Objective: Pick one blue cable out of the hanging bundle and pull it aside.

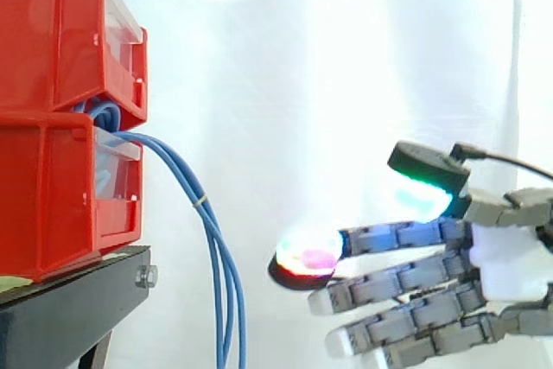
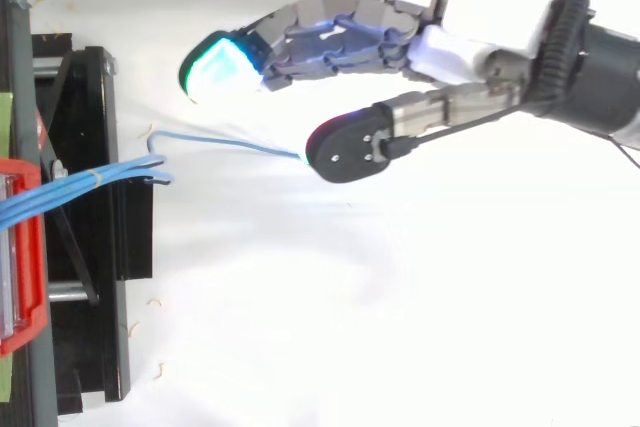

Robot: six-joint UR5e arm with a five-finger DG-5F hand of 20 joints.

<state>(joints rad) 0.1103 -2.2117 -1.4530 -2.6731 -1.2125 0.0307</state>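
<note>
Several blue cables (image 1: pixel 212 239) come out between the two stacked red bins (image 1: pixel 52 187) and hang down in a bundle past the stand's edge. From above, the bundle (image 2: pixel 70 187) leaves the red bin (image 2: pixel 25 247), and one strand (image 2: pixel 230 145) trails right until it passes under the thumb's black tip (image 2: pixel 350 145). My hand (image 1: pixel 505 257) reaches in from the right with straight fingers. The leading glowing fingertip (image 1: pixel 307 257) stops a short gap right of the cables. The thumb, with a green pad, is held above and apart. The hand (image 2: pixel 480 17) is open and holds nothing.
The bins rest on a black stand (image 1: pixel 69 300) at the left, seen from above as a black frame (image 2: pixel 95 247). A pale tie (image 1: pixel 200 202) binds the cables near the top. White curtain lies behind and below.
</note>
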